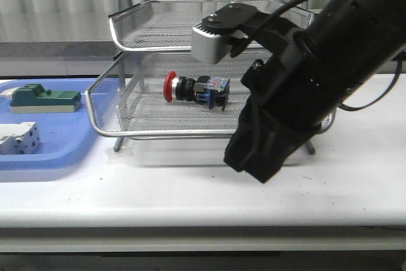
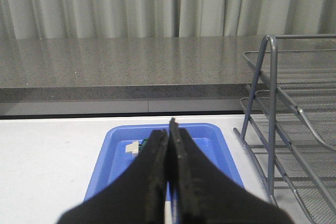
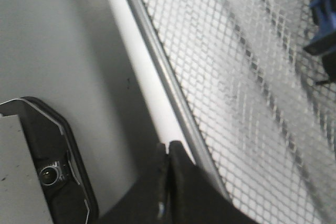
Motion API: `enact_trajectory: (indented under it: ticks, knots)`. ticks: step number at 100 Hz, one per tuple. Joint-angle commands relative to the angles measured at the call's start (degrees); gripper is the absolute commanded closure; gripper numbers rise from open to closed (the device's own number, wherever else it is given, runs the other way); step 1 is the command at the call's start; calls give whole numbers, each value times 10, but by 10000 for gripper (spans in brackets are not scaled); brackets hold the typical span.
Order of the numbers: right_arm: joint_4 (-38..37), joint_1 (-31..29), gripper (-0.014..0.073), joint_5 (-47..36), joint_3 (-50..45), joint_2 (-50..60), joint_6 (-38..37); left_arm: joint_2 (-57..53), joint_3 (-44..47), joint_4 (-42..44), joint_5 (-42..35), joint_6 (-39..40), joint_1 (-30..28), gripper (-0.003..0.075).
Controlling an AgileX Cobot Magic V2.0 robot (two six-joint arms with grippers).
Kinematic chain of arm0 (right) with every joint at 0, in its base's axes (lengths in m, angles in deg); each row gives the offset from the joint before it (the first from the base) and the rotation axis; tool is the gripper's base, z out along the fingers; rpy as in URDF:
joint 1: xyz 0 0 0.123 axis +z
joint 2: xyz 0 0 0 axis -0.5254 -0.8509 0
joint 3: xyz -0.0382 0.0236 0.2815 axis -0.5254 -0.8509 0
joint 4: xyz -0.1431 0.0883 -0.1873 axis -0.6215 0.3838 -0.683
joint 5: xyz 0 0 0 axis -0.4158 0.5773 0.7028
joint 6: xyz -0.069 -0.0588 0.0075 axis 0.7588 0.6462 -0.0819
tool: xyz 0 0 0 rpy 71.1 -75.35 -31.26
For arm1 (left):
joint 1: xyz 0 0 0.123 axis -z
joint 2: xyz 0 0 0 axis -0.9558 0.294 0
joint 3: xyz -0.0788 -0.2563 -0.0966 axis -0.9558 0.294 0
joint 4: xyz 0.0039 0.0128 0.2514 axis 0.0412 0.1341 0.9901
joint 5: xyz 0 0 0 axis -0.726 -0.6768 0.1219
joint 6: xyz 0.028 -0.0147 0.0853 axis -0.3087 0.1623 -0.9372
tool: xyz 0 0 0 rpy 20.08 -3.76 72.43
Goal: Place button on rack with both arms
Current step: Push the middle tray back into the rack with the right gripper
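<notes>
Closest, the right arm [image 1: 298,87] looms, its gripper [image 3: 168,150] pinched shut on nothing beside the rack [image 1: 158,132]. On the rack's lower tier lies the button [image 1: 193,89]. Left gripper [image 2: 169,135] clenched, empty, held high and level, short of the blue tray [image 2: 220,150].

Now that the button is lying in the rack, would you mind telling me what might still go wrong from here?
1. The right gripper, shut, sits right beside the rack's front rim; a careless move might snag the wire and shift the rack.
2. The button lies on its side on the mesh, so a jolt could perhaps roll it.
3. The left gripper, shut, is held high and level, back from the rack frame, and might clip it when swinging.
</notes>
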Motion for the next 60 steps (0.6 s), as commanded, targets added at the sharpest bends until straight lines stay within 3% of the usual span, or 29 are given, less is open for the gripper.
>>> enact_trajectory:
  ticks: [1,29,60]
  knots:
    - [-10,-22,663,-31,44,2,6,1,-17,-4,-40,4,-2,740]
    - [-18,-69,663,-25,108,-41,6,1,-17,-4,-40,4,-2,740]
    - [-5,-69,662,2,110,-40,5,1,-17,-4,-40,4,-2,740]
